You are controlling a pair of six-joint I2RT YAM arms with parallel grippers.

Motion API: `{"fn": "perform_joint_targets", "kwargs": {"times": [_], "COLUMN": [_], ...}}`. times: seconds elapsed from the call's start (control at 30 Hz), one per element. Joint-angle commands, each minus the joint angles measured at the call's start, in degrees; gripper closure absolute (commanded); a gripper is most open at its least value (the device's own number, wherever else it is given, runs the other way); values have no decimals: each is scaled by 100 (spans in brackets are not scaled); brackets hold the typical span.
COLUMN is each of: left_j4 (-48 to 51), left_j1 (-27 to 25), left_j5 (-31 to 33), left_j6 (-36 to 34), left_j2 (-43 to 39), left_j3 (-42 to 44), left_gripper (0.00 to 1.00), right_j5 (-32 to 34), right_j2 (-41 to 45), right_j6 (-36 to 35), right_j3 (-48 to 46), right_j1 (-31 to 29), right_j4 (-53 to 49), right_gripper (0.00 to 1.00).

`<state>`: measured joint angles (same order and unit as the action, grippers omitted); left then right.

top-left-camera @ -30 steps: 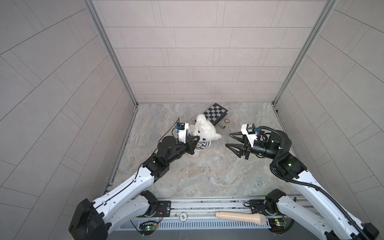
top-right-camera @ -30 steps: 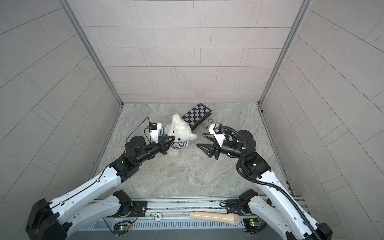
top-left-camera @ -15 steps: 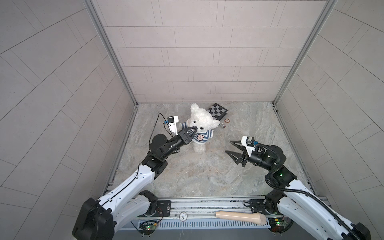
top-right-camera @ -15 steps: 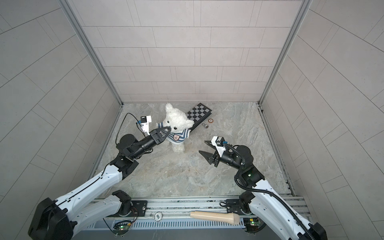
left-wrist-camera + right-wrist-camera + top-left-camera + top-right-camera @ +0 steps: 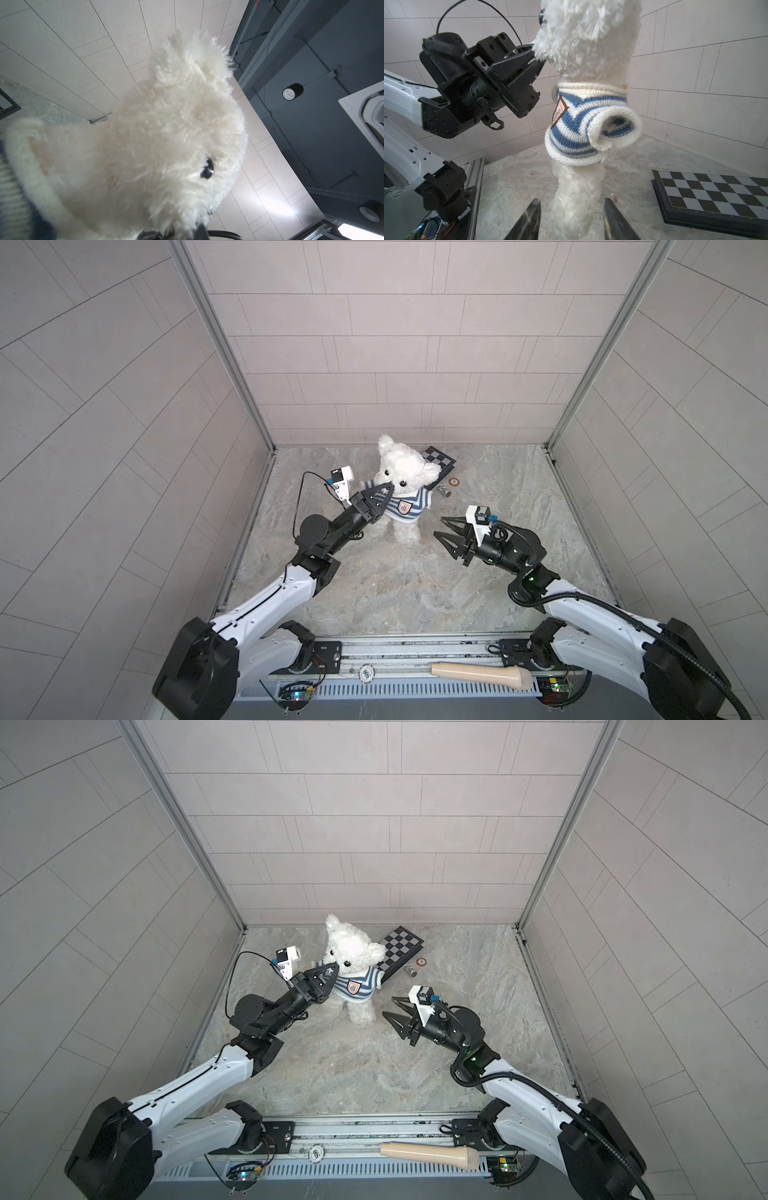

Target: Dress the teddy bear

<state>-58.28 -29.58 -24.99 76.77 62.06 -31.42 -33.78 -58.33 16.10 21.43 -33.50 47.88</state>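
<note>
The teddy bear [image 5: 591, 41] is upright above the marble tabletop [image 5: 519, 176], with a striped shirt [image 5: 577, 128] round its torso and one sleeve gaping empty. The left gripper [image 5: 535, 53] pinches fur at its head. The right gripper [image 5: 572, 200] straddles its legs, fingers apart. A chessboard [image 5: 716, 193] lies flat nearby.

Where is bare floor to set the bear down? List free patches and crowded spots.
Free: the marble floor between the left arm and right arm, near the front rail; the far right, between the chessboard and the right wall. Crowded: far centre, around the teddy bear in the left gripper, the chessboard and two small pieces.
</note>
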Motion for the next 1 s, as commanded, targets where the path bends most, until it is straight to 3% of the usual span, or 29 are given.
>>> {"fn": "perform_joint_targets", "kwargs": {"times": [0.0,0.1,0.17,0.37,0.57,0.8,0.97], "left_j4": [-874,-914,-932,-1037,-1538,-1585,-1479], "left_j1": [32,-16,-29,-44,-45,-52,-52], "left_j5": [100,91,98,179,275,172,140], "left_j6": [231,233,233,180,170,-15,-172], "left_j2": [-21,24,25,59,241,248,142], "left_j3": [-25,-88,-90,-40,33,18,76], "left_gripper": [100,100,100,100,100,100,100], "right_j5": [176,428,556,791,750,717,481], "right_j2": [-89,-163,-275,-695,-1197,-2509,-2532], "right_j6": [99,-429,-402,926,3071,5121,5017], "right_j3": [158,379,523,1089,871,657,872], "right_j1": [-288,-519,-573,-532,-493,-448,-465], "right_j4": [541,-108,-165,-466,644,3355,3361], "right_gripper": [52,53,54,57,58,64,72]}}
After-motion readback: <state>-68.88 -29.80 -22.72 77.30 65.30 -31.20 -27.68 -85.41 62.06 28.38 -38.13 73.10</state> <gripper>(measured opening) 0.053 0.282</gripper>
